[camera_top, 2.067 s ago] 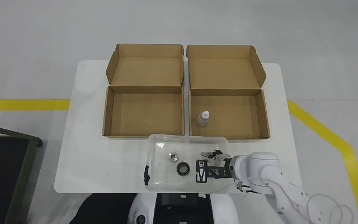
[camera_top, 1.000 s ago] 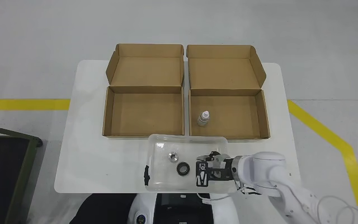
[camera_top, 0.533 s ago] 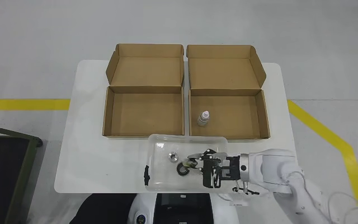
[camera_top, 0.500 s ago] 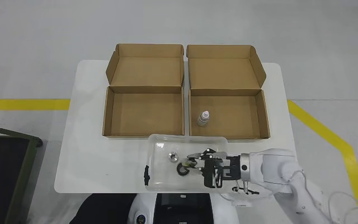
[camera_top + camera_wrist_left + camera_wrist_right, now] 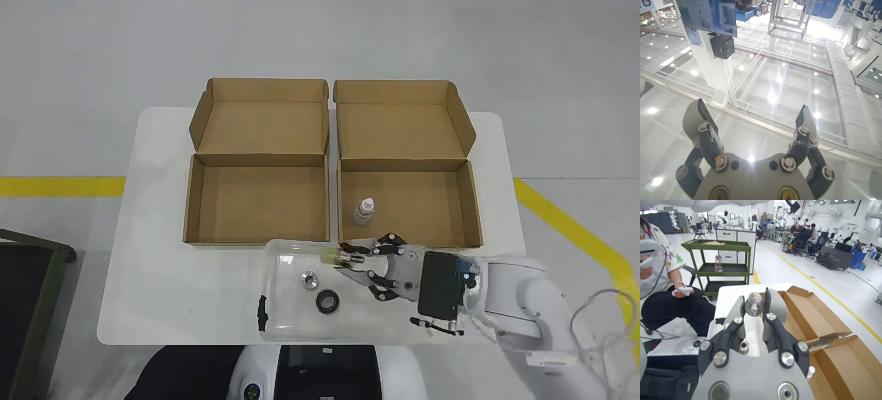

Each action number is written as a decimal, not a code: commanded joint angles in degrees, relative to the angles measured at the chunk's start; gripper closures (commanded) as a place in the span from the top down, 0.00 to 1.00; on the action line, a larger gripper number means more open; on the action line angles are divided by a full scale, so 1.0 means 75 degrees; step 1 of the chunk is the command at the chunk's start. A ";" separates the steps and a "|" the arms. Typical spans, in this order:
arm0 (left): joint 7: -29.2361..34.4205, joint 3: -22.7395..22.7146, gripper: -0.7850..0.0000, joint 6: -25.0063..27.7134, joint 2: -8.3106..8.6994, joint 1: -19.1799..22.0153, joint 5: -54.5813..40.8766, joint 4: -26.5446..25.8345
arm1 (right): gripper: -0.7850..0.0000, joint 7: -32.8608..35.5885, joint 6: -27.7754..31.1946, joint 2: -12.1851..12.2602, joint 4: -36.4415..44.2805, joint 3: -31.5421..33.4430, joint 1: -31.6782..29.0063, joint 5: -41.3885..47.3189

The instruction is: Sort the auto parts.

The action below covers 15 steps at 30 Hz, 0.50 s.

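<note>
Left gripper (image 5: pixel 752 105), fingers (image 5: pixel 706 115) apart, toward ceiling (image 5: pixel 783 75).

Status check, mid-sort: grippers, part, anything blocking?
Right gripper shut on metal cylinder above the bin. Left gripper open, empty. Black ring and a metal piece lie in bin. Nothing blocks the boxes.

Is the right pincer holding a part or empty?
Holding: the right pincer is shut on a small metal cylinder, clamped between both fingers in the right wrist view.
</note>
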<state>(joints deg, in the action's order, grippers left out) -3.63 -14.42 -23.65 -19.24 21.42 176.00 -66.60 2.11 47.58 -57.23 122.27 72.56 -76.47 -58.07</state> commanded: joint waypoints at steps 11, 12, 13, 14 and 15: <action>0.0000 0.0000 1.00 0.0000 0.0000 0.0000 0.0000 0.0000 | 0.00 -0.0399 -0.0634 -0.0093 0.0081 0.0264 0.0723 0.0826; 0.0000 0.0000 1.00 0.0000 0.0000 0.0000 0.0000 0.0000 | 0.00 -0.0424 -0.0685 -0.0098 0.0110 0.0297 0.0744 0.0859; 0.0000 0.0000 1.00 0.0000 0.0000 0.0000 0.0000 0.0000 | 0.00 -0.0457 -0.0737 -0.0103 0.0144 0.0337 0.0768 0.0870; 0.0000 0.0000 1.00 0.0000 0.0000 0.0000 0.0000 0.0000 | 0.00 -0.0500 -0.0800 -0.0109 0.0174 0.0378 0.0782 0.0883; 0.0000 0.0000 1.00 0.0000 0.0000 0.0000 0.0000 0.0000 | 0.00 -0.0530 -0.0844 -0.0114 0.0207 0.0412 0.0793 0.0880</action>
<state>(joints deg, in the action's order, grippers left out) -3.63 -14.42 -23.65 -19.24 21.42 176.00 -66.60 -1.69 41.52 -58.06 123.65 75.45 -70.58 -51.46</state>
